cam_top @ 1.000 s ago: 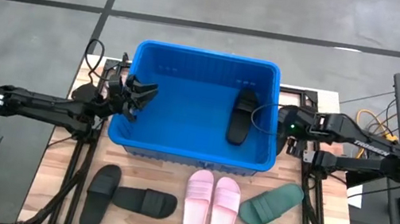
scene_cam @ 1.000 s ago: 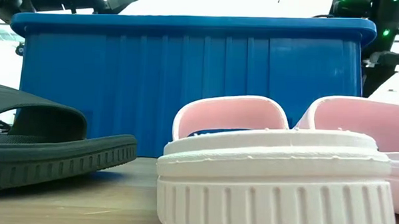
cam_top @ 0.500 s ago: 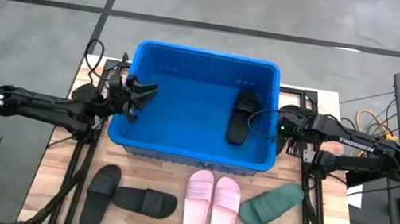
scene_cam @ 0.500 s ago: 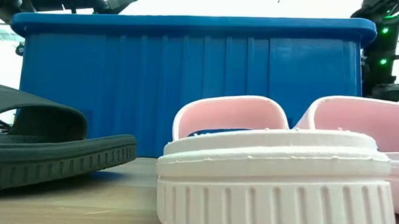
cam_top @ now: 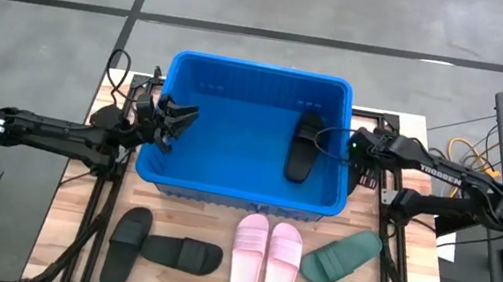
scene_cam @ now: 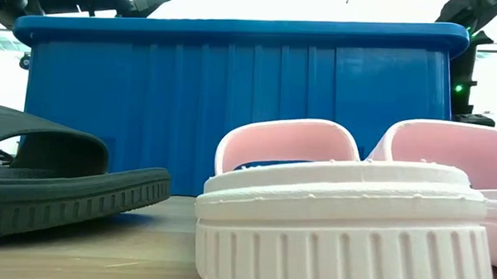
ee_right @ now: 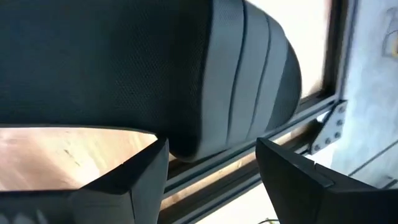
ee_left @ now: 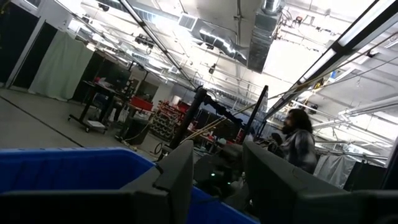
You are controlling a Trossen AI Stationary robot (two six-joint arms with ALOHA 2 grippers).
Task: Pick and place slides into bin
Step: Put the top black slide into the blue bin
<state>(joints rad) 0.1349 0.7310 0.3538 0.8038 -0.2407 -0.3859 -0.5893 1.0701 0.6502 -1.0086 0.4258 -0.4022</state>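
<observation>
Left gripper [cam_top: 178,112] hovers over the bin's [cam_top: 241,196] left rim, fingers parted, nothing held.

One black slide [cam_top: 305,146] lies in the bin by its right wall. On the tabletop's front edge: two black slides [cam_top: 154,246], pink pair [cam_top: 265,259], green pair [cam_top: 341,281].

Right gripper [cam_top: 354,143] sits just outside the bin's right rim, jaws spread; probably empty, though the wrist view is unclear.

Judgement: between picks. Next: reach down to the black slide just outside the bin's right wall, pinch its strap, lift over the rim.

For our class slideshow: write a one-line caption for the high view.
Blue bin holds one black slide; seven slides wait on the table while both arms flank the bin.
</observation>
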